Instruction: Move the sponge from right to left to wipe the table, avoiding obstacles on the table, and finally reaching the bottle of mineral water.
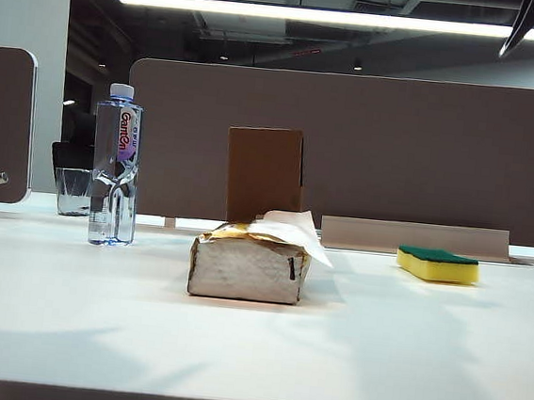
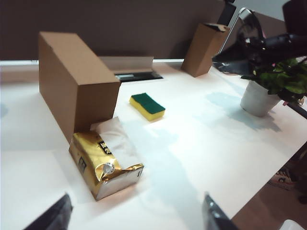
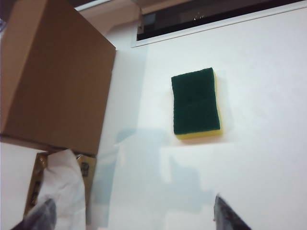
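Hovering w/ both grippers spread: right gripper (image 3: 132, 215) above the sponge (image 3: 195, 103), left gripper (image 2: 136, 215) facing the tissue pack (image 2: 103, 165).

Matte white table (image 1: 69, 294); foam sponge (image 1: 438, 265) w/ rough green top; plain cardboard box (image 1: 264, 173).

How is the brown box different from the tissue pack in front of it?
The brown box stands upright and taller; the tissue pack lies low. The box is plain cardboard; the pack is shiny and crinkled, with white tissue poking out. Both sit mid-table, between the bottle and the sponge.
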